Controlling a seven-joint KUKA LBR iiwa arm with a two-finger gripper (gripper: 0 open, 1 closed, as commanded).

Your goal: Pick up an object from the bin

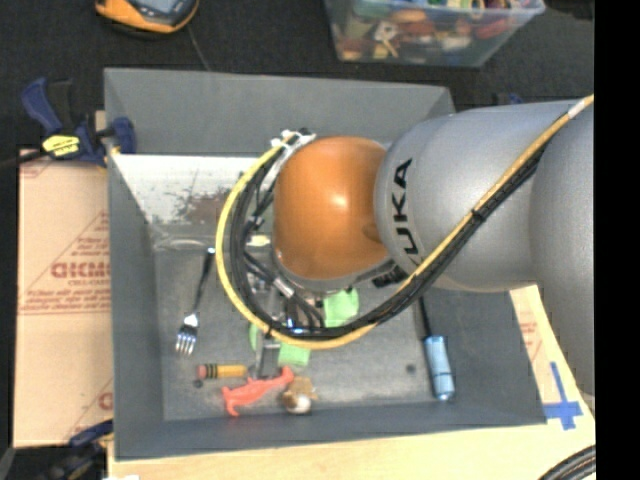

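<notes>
Clear tub [432, 44] of colourful oddments, orange-and-black gadget [148, 0] well apart.

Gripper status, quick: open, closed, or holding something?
Gripper: cannot be told. It sits low in the bin, beside a green block and near a red piece at the front wall.

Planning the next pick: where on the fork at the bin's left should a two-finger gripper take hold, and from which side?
Probably grip the fork mid-handle, coming straight down and closing across the thin dark shaft. It lies flat, tines toward the view's bottom, its shaft apart from other things; the tines end lies nearer the small yellow stick.
</notes>
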